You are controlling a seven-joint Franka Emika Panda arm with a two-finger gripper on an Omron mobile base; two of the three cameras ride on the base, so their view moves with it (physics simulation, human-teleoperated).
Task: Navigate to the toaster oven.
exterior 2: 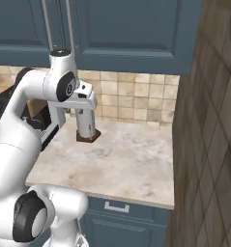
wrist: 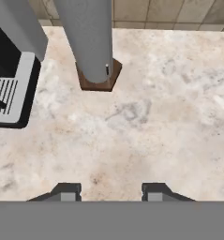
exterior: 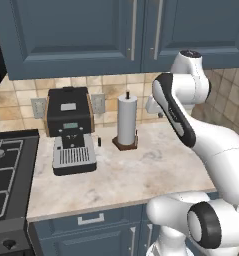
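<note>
Fingers (wrist: 68, 191) of my gripper (wrist: 108, 192) stand spread above the marble counter (wrist: 155, 117), holding nothing. Near its back edge stands a paper towel roll (exterior: 126, 120), with a black coffee machine (exterior: 69, 129) toward the left edge. I cannot tell where the toaster oven is.

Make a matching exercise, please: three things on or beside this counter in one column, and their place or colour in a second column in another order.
Things:
1. coffee machine
2. paper towel roll
3. stove

Descriptions:
A. white, upright on a brown base
B. dark, at the left end of the counter
C. black, with a grey grille tray in front

Pairs: 1-C, 2-A, 3-B
</note>
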